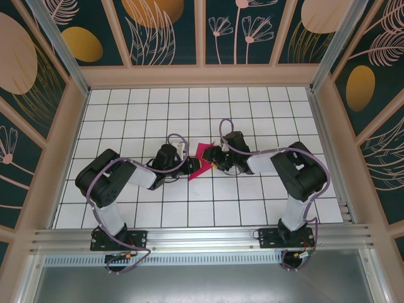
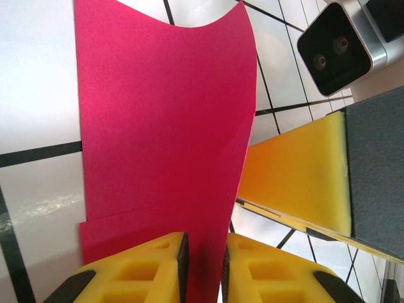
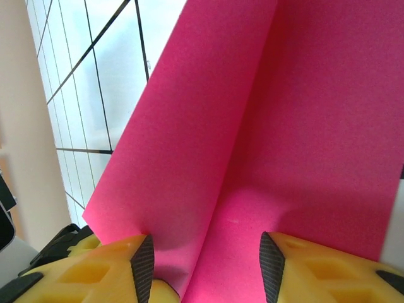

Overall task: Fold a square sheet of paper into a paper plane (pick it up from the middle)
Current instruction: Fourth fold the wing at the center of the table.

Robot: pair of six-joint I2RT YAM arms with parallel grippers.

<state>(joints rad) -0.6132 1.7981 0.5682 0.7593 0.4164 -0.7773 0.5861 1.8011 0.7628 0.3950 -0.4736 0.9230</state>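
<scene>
Centrally, over the white grid table (image 1: 158, 107), I see both arms meeting at the magenta-pink sheet of paper (image 1: 203, 156), which is bent along a lengthwise crease. Left gripper (image 2: 203, 252): yellow fingers slightly apart, around the sheet's near edge. Right gripper (image 3: 205, 255): fingers spread wide, one on each side of the crease, which runs down between them.

Robot lab cell: gridded white table (image 1: 252, 208), aluminium rail (image 1: 202, 237), patterned wall panels (image 1: 164, 31).

One square sheet of paper (image 1: 203, 156), one left claw (image 2: 203, 259), one right claw (image 3: 202, 259).
</scene>
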